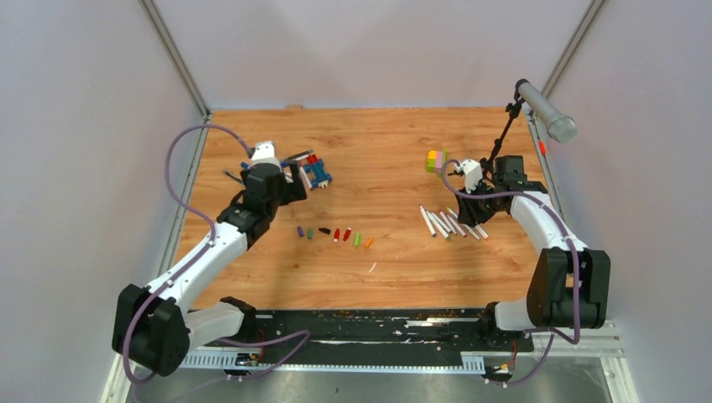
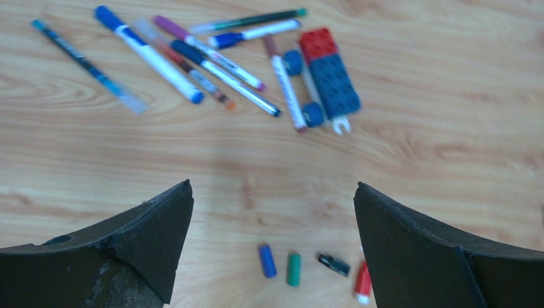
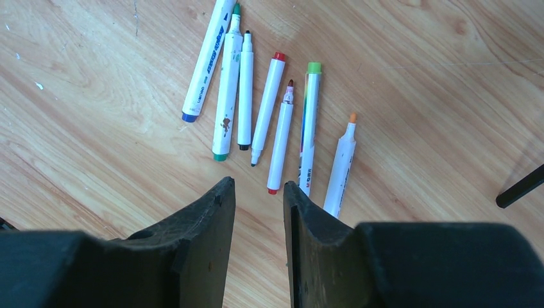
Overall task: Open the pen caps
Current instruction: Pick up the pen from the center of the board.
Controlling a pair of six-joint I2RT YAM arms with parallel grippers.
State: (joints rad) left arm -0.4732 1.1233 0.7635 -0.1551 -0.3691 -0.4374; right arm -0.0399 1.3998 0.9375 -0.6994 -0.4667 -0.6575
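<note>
Watching from the side, here's where it stands. The left gripper [image 2: 274, 186] is spread as wide as I've seen it, with nothing in it, hovering over bare table [image 1: 378, 143] just short of the cluster of capped pens [image 2: 154, 58]. The right gripper [image 3: 258, 185] has its jaws nearly together with only a thin gap, also empty, and it sits right over the row of uncapped pens [image 3: 267, 106] on its own side. The loose pen caps [image 1: 337, 234] are lined up in the middle of the table, between the two arms.

What worries me is that cluster. The capped pens lie close together at different angles, so wide jaws coming down there could easily pinch two at once or shove the whole lot sideways. The blue-and-red brick figure [image 2: 330, 77] is jammed right against a couple of them too, so a sloppy grab could drag it along. The caps are little cylinders, and from the left wrist the green cap [image 2: 294, 269] and its neighbours look close under the fingers. A low sweep would probably send them rolling.
</note>
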